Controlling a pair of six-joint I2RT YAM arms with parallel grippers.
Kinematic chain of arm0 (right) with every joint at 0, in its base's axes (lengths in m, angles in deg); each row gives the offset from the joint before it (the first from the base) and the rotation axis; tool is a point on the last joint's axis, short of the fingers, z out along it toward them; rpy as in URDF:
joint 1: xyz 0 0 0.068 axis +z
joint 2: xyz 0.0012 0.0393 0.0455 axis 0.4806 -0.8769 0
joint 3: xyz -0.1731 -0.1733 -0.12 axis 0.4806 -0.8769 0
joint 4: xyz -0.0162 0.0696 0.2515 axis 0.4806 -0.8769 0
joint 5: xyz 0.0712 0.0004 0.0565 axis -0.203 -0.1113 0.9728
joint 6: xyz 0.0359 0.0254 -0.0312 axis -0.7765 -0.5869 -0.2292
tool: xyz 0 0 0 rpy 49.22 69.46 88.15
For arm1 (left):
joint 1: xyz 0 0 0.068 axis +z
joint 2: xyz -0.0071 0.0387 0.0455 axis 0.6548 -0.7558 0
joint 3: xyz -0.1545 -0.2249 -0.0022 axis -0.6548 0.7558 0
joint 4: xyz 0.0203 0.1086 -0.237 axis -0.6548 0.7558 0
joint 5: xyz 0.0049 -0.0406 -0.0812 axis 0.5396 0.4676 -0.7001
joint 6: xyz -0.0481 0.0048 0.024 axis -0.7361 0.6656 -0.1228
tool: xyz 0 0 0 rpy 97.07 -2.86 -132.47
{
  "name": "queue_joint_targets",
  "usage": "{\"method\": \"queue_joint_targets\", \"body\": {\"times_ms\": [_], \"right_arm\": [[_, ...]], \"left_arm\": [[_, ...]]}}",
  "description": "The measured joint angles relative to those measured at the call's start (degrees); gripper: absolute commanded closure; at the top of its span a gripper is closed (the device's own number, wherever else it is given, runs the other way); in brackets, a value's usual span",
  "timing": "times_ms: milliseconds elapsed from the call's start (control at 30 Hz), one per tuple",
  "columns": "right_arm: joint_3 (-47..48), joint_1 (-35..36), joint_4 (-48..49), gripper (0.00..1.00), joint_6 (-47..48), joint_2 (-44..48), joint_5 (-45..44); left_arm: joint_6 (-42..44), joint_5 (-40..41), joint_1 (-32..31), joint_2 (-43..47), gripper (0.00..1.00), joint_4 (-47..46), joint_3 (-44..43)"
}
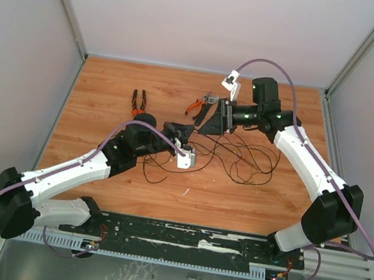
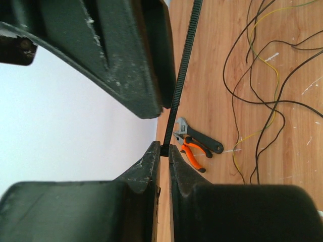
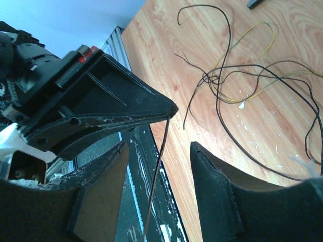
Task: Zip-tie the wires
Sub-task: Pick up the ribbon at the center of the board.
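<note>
Zip tie (image 2: pixel 182 70): thin black ribbed strip, straight, up off the table at mid-scene, spanning btwn the two grippers.
Zip tie ends: one end pinched in the left gripper's tips; the rest runs past the right gripper's finger. Far end leaves the left wrist view at its top edge.
Left gripper (image 2: pixel 165 149): clenched on the strip's end, jaws all but together w/ the strip btwn them.
Right gripper (image 3: pixel 159 146): jaws apart, nothing grasped. The strip, seen edge-on in its wrist view, hangs in the gap clear of both pads. Contact w/ a finger's outer edge in the left wrist view: can't tell.
Gripper layout: tips facing each other, close together, left one nearer, right one farther and to the right.
Wires (image 3: pixel 211 79): loose thin black loops plus a yellow strand, lying flat on the table near and right of the grippers, spreading from centre toward the right arm. Not held, apart from the strip.
Table (image 1: pixel 110 86): wood-grain top, pale scuffs under the wires.
Orange pliers (image 2: pixel 192 154): on the table, far side of centre, just beside the wrench.
Wrench (image 2: pixel 202 141): grey head, black handle, touching or nearly touching the orange pliers.
2nd pliers (image 1: pixel 138 103): dark handles, far-left of centre, well apart from the wires.
</note>
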Motion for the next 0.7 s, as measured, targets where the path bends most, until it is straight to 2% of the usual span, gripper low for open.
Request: {"method": "queue_joint_targets", "body": {"times_ms": [167, 400, 500, 567, 700], "right_arm": [[0.0, 0.9, -3.1, 0.56, 2.2, -0.6, -0.9], [0.0, 1.5, -4.2, 0.78, 4.0, -0.6, -0.9], [0.0, 1.5, -4.3, 0.91, 4.4, -0.6, -0.9], [-0.1, 1.5, -4.4, 1.0, 4.6, -0.6, -1.0], [-0.1, 1.5, -4.6, 1.0, 4.8, -0.6, -1.4]], "left_arm": [[0.0, 0.0, 0.0, 0.0, 1.0, 0.0, 0.0], [0.1, 0.2, 0.0, -0.2, 1.0, 0.1, 0.0], [0.1, 0.3, 0.0, -0.2, 1.0, 0.2, 0.0], [0.1, 0.4, 0.0, -0.2, 0.95, 0.2, 0.0], [-0.2, 0.5, 0.0, -0.2, 0.84, 0.2, 0.0]]}}
